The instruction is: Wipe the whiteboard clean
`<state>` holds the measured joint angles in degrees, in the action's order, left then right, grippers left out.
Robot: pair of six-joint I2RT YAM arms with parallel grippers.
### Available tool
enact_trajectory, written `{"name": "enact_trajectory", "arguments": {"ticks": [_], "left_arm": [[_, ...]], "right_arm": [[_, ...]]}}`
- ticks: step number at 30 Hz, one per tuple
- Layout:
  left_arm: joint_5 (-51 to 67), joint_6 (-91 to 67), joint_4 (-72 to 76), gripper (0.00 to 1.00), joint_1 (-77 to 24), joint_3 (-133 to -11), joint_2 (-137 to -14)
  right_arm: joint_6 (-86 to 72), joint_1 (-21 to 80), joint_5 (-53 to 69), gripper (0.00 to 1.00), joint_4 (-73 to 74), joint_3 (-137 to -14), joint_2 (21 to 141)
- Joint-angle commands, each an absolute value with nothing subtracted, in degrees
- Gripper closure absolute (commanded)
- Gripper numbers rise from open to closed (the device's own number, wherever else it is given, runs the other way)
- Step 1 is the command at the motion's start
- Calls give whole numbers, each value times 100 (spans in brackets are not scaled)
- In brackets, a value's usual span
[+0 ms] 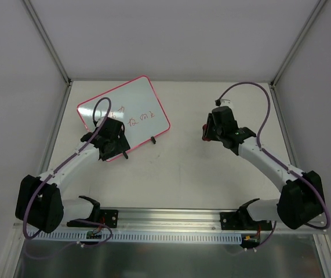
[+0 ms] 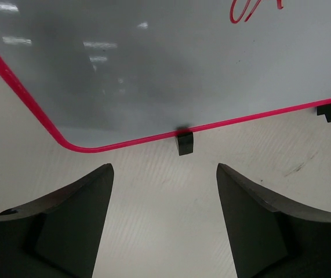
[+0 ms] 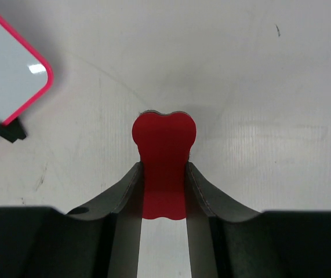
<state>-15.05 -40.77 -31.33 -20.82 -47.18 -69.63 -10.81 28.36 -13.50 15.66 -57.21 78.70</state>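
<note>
The whiteboard [image 1: 130,101] lies flat on the left rear part of the table [image 1: 200,174], turned at an angle, with red writing [image 1: 142,120] across its middle. The left hand [image 2: 165,223] hovers open just short of the board's near edge, its fingers spread either side of a small black foot [image 2: 184,142] and touching nothing. The right hand [image 3: 164,174] is well apart on the right, closed on the narrow waist of a red eraser [image 3: 164,136].

Nothing pins the board, so the main risk is that a wipe drags the light, glossy board across the table instead of clearing the ink. A push toward the near edge could also run it into the open left hand. The eraser is held only at its waist, so pressing down may twist it in the grip and leave streaks.

From above, the left arm and its cable [image 1: 100,110] cover the board's near corner and part of the writing. The left wrist view cuts the strokes off at the top. The words are too small to read. The eraser does not touch the table.
</note>
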Motion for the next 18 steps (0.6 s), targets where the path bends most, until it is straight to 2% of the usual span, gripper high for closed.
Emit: {"name": "enact_trajectory", "arguments": {"ticks": [1,7,10,13,18], "left_arm": [[-1846,-4762,-2778,28,-2302,-4658,-7329],[-1925,-5132,-2558,43,-2373,-4588,-7962],[-1864,-5177,-2470,46,-2382,-4570,-8182],[-1881,-5212,-2338,53,-2452,-4597,-8393],[-1890,-5282,-2241,73,-2618,-4605,-8639]], "right_arm": [[-1055,2839,-1037,100,1406,-5283,7226],[-1072,2839,-949,99,1424,-4580,6216],[-1011,2839,-958,99,1424,-4360,5942],[-984,2839,-949,99,1450,-4202,5661],[-1020,2830,-941,98,1529,-4052,5336]]}}
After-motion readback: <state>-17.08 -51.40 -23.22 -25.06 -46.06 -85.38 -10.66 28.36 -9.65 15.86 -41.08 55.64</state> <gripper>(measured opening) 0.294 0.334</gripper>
